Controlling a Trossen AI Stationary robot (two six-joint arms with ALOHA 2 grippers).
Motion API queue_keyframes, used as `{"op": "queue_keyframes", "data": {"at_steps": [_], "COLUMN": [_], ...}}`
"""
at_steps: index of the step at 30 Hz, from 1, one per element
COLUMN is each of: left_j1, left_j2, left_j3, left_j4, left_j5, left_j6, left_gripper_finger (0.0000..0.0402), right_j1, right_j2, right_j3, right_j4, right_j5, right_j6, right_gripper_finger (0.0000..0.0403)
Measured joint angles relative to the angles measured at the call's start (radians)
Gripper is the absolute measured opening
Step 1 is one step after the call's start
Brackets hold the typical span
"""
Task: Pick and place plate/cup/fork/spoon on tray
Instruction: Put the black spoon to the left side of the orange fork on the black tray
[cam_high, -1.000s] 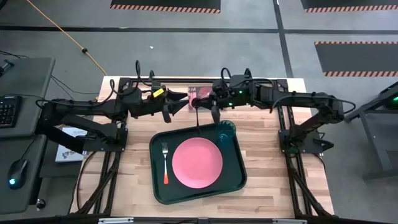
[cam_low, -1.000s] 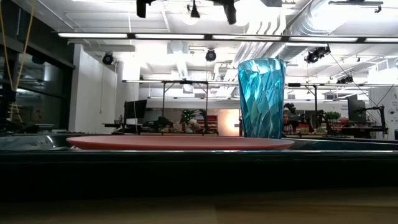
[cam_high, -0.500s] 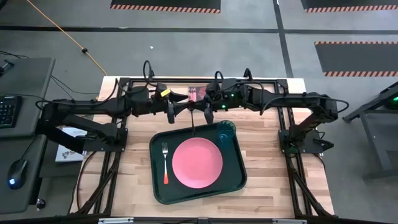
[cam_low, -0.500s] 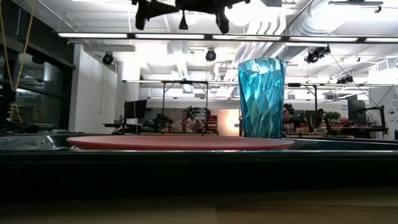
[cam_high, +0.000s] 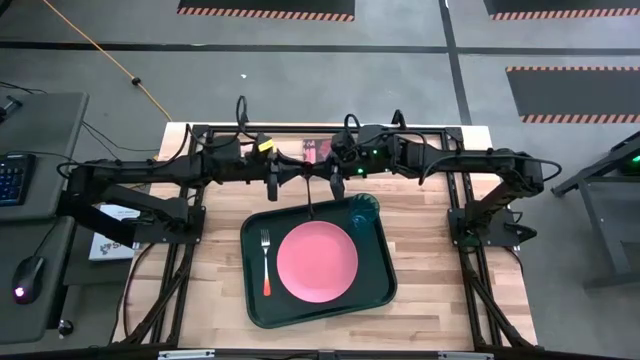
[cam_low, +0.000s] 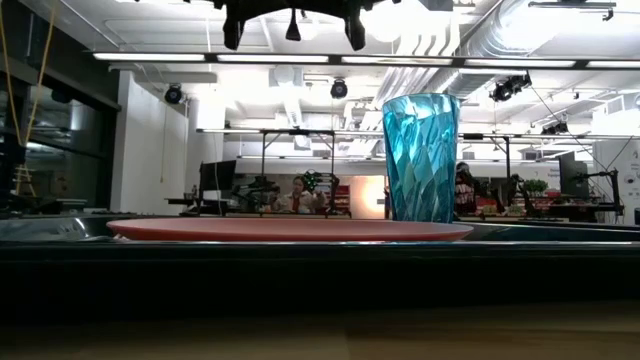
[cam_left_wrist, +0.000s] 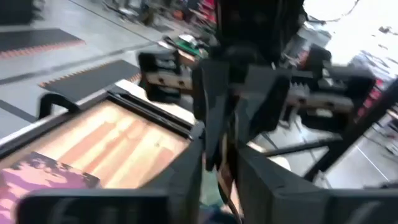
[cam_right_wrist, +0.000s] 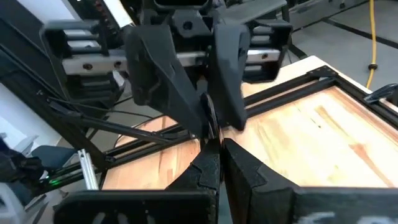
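Plate (cam_high: 317, 262), cup (cam_high: 363, 209), fork (cam_high: 266, 262) already on tray (cam_high: 255, 300), below both hands. Spoon (cam_high: 310, 196) remains: hangs from right hand (cam_high: 335, 182), fingers closed on it, over tray's far rim. Left hand (cam_high: 274, 180) just beside; its opening unclear.

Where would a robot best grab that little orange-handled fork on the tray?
Probably by the orange handle, from straight above, fingers across it. The fork lies flat on the tray, with its handle clear of the plate.
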Motion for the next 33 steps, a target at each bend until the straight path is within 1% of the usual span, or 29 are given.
{"op": "queue_keyframes", "data": {"at_steps": [3, 4, 10, 13, 15, 18, 22, 24, 26, 29, 33], "left_j1": [0.000, 0.000, 0.006, 0.023, 0.034, 0.049, 0.060, 0.058, 0.044, -0.014, -0.164], "left_j2": [0.003, 0.006, 0.007, -0.006, -0.023, -0.066, -0.117, -0.146, -0.187, -0.239, -0.283], "left_j3": [0.000, 0.000, 0.000, 0.000, 0.000, 0.000, -0.001, -0.001, 0.000, 0.000, 0.000], "left_j4": [0.000, 0.002, 0.000, -0.021, -0.057, -0.117, -0.246, -0.283, -0.371, -0.561, -0.820], "left_j5": [0.024, 0.023, 0.018, 0.040, 0.049, 0.039, 0.034, 0.033, 0.029, -0.006, -0.141], "left_j6": [0.012, 0.012, 0.019, 0.024, 0.023, 0.019, -0.011, -0.051, -0.111, -0.220, -0.463], "left_gripper_finger": [0.0023, 0.0013, 0.0005, 0.0004, 0.0001, 0.0001, 0.0001, 0.0000, 0.0000, 0.0000, 0.0000], "right_j1": [0.000, 0.000, -0.001, -0.001, -0.004, -0.013, -0.033, -0.048, -0.060, -0.069, -0.068], "right_j2": [0.000, 0.000, 0.000, 0.001, -0.001, -0.023, -0.055, -0.079, -0.107, -0.139, -0.164], "right_j3": [0.000, 0.000, 0.000, 0.000, 0.000, 0.000, 0.000, 0.000, 0.000, 0.000, 0.000], "right_j4": [-0.003, -0.003, -0.006, -0.007, -0.017, -0.062, -0.152, -0.189, -0.246, -0.355, -0.449], "right_j5": [-0.003, -0.003, 0.001, 0.003, -0.002, -0.005, 0.047, 0.053, 0.053, 0.058, 0.102], "right_j6": [0.002, 0.005, 0.030, 0.058, 0.060, 0.056, 0.022, 0.014, 0.015, 0.001, -0.004], "right_gripper_finger": [0.0000, 0.0000, 0.0000, 0.0005, 0.0020, 0.0062, 0.0127, 0.0155, 0.0175, 0.0192, 0.0195]}}
